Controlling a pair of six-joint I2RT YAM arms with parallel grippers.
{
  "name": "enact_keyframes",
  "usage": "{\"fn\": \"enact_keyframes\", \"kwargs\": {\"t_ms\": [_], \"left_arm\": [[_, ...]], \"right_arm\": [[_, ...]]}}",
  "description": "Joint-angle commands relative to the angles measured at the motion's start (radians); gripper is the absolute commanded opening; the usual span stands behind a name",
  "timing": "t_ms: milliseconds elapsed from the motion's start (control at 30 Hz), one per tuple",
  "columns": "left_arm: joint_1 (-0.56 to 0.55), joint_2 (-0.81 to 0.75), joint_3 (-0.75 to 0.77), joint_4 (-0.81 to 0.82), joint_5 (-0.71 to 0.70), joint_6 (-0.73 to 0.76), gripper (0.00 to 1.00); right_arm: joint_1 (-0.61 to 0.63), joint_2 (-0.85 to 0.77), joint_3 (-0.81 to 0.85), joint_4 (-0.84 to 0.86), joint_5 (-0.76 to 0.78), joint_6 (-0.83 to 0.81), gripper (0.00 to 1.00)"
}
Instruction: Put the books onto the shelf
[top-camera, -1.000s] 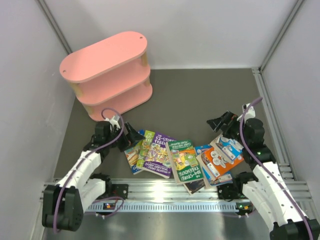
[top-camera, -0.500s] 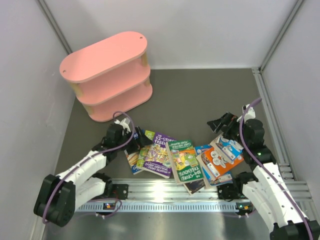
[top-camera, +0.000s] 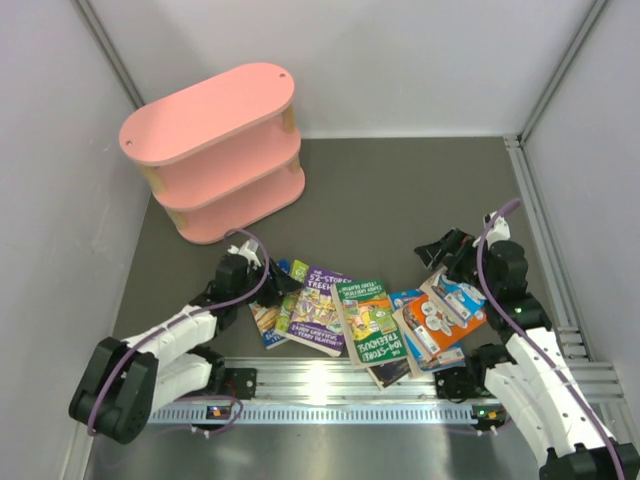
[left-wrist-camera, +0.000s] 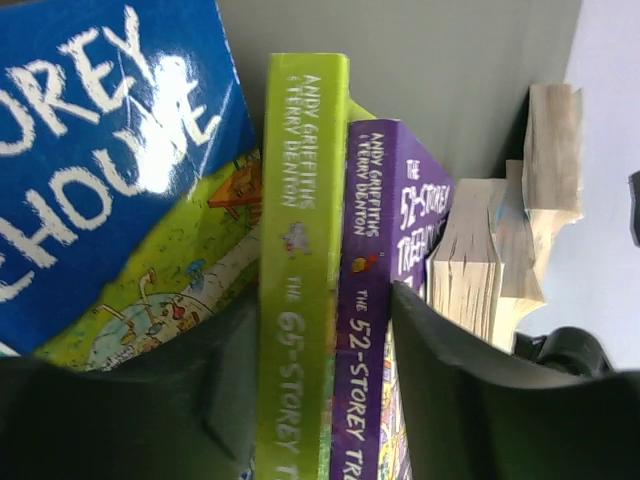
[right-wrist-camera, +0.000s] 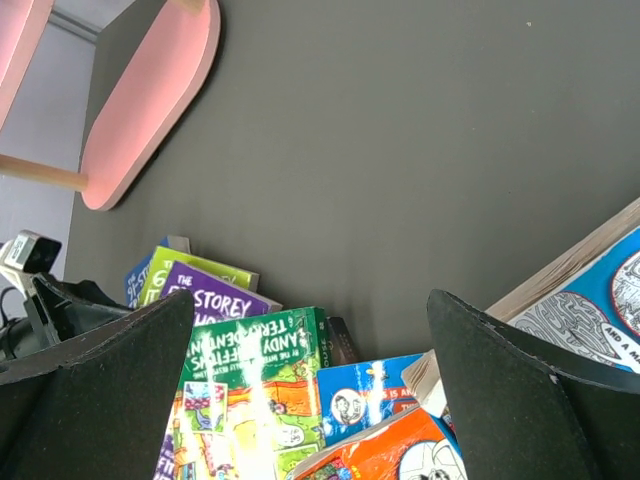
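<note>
- Shelf (top-camera: 215, 150): tiers bare where visible; nothing shelved yet
- Books (top-camera: 370, 315): all lying fanned on the bench (top-camera: 400, 190)
- Left fingers (left-wrist-camera: 450, 380): astride two book spines; clamped or not, cannot tell
- Right fingers (right-wrist-camera: 100, 380): spread wide, holding nothing

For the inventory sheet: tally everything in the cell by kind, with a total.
Books: at least 7; the overlapping pile may hide more
Pink shelf: 1
End effectors: 2, left end effector, right end effector
Total: at least 10
</note>
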Motion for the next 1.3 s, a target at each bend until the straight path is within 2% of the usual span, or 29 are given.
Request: {"fn": "enact_keyframes", "kwargs": {"t_ms": [0,167,300,367,400,500,533,600,1133,1267], "left_arm": [[-0.01,-0.011,-0.051,-0.058,-0.031,-0.02,0.49],[-0.009,-0.056,-0.024,-0.139,-0.087,0.0,0.46],[-0.009,-0.054,-0.024,-0.141,-0.085,0.0,0.2],[-0.009,-0.054,-0.024,-0.141,-0.088,-0.001,0.24],[-0.009,-0.056,-0.024,-0.144,-0.09,-0.004,0.35],[-0.006,-0.071,-0.022,-0.151,-0.099,-0.008,0.42],[-0.004,-0.083,-0.021,-0.153,-0.102,-0.008,0.5],[0.002,-0.093,-0.013,-0.165,-0.108,-0.006,0.54],[0.082,-0.142,0.022,-0.231,-0.099,0.031,0.54],[0.105,-0.156,0.036,-0.256,-0.099,0.045,0.63]], "right_arm": [[0.007,-0.013,-0.001,0.001,0.021,-0.037,1.0],[0.007,-0.01,-0.012,-0.004,0.026,-0.041,1.0],[0.007,0.007,-0.017,0.004,0.02,-0.04,1.0],[0.007,0.013,-0.015,0.004,0.015,-0.04,1.0],[0.007,0.018,-0.015,0.004,0.013,-0.041,1.0],[0.005,0.019,-0.015,0.002,0.01,-0.046,1.0],[0.007,0.019,-0.015,0.002,0.009,-0.046,1.0],[0.007,0.018,-0.017,0.001,0.009,-0.049,1.0],[0.007,0.041,-0.023,-0.002,0.001,-0.058,1.0],[0.007,0.053,-0.024,-0.002,0.0,-0.058,1.0]]}}
